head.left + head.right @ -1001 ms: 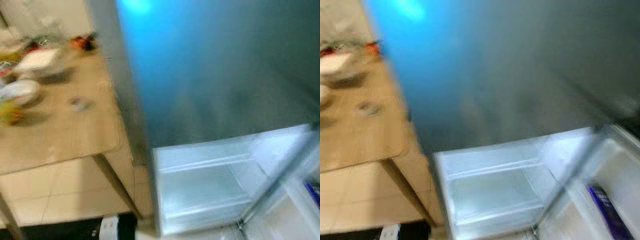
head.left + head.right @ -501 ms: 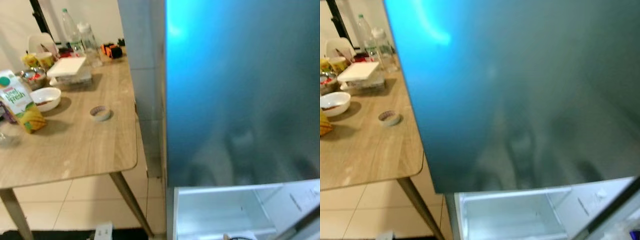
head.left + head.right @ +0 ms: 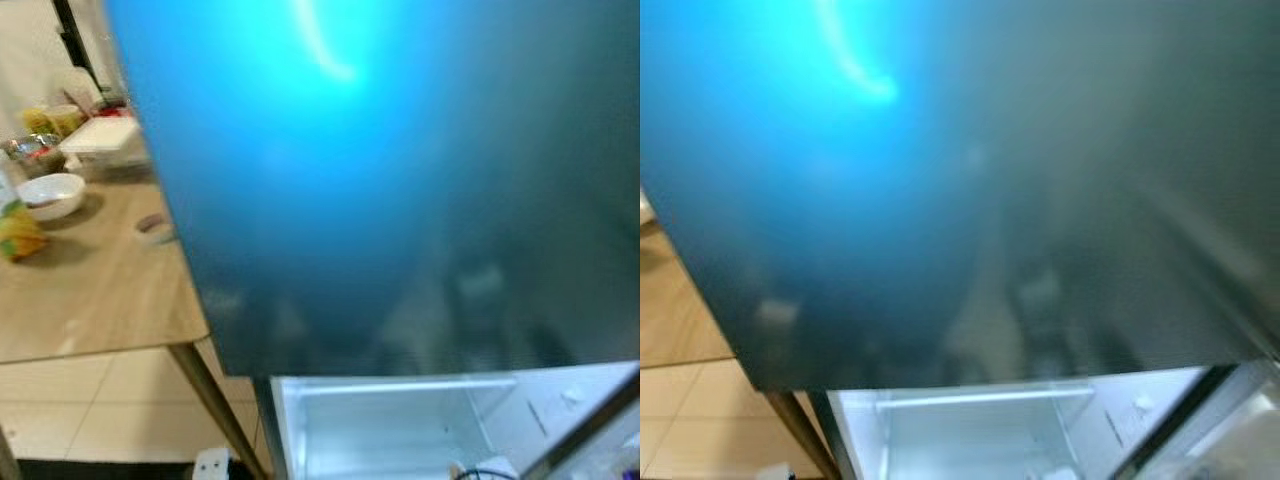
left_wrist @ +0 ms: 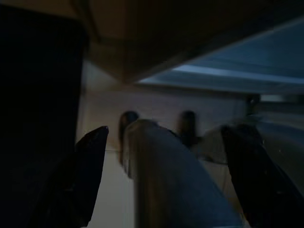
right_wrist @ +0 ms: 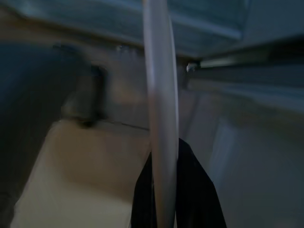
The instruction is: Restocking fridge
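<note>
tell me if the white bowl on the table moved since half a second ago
No. The white bowl sits in the same spot relative to the white box on the table; the camera turned.

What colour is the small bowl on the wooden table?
White bowl, clearest in the left eye view.

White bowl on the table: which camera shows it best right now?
The left eye view: the white bowl sits on the wooden table near its far left side, slightly blurred. In the right eye view the left edge of the picture cuts off that area. The wrist views are dark.
</note>
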Controlling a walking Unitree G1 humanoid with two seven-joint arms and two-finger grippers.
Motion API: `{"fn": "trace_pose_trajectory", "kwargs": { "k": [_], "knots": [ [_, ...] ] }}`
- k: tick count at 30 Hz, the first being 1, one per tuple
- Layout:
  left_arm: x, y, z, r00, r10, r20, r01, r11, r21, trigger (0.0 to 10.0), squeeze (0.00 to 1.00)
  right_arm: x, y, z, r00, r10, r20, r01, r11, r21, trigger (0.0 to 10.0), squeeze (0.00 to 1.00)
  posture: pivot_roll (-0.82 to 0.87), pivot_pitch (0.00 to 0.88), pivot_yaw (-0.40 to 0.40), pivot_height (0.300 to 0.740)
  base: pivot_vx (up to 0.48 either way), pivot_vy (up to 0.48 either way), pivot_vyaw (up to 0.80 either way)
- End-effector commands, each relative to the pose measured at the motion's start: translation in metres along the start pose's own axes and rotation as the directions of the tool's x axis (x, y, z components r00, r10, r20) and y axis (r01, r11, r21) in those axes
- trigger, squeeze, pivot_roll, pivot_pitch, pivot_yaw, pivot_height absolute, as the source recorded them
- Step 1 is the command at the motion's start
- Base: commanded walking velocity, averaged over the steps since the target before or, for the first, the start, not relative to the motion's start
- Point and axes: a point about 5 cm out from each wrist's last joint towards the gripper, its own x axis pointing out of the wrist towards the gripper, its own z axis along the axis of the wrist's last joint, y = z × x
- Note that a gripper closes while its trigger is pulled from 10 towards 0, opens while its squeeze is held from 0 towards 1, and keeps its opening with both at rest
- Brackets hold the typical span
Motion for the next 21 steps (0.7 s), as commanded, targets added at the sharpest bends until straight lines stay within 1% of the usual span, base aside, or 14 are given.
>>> {"fn": "trace_pose_trajectory", "kwargs": {
  "k": [1,6,14,17,21],
  "knots": [
    [-0.001,0.002,-0.001,1.0,0.007,-0.006,-0.007,1.0,0.001,10.0,0.0,0.001,0.0,0.008,1.0,0.001,0.03,-0.001,1.0,-0.011,10.0,0.0,-0.1,0.0,0.024,0.74,0.0,0.0,0.0],
    [-0.001,0.002,-0.004,1.0,0.001,-0.013,-0.002,1.0,-0.002,10.0,0.0,0.002,-0.001,0.018,0.998,0.001,0.058,0.0,1.0,-0.028,10.0,0.0,-0.1,0.0,0.024,0.74,0.0,0.0,0.0],
    [-0.001,-0.001,-0.004,1.0,-0.017,-0.012,0.017,1.0,-0.005,10.0,0.0,0.002,-0.001,0.028,0.996,0.003,0.088,0.001,0.999,-0.042,10.0,0.0,-0.1,0.0,0.022,0.74,0.0,0.0,0.0],
    [0.0,-0.003,-0.004,0.999,-0.039,-0.015,0.039,0.999,-0.007,10.0,0.0,0.002,-0.003,0.036,0.993,-0.001,0.118,0.007,0.999,-0.049,10.0,0.0,-0.1,0.0,0.022,0.74,0.0,0.0,0.0],
    [0.0,-0.006,-0.005,0.997,-0.066,-0.025,0.067,0.997,0.025,10.0,0.0,0.002,-0.005,0.045,0.989,-0.004,0.147,0.012,0.999,-0.049,10.0,0.0,-0.1,0.0,0.022,0.74,0.0,-0.48,0.0]
  ]
}}
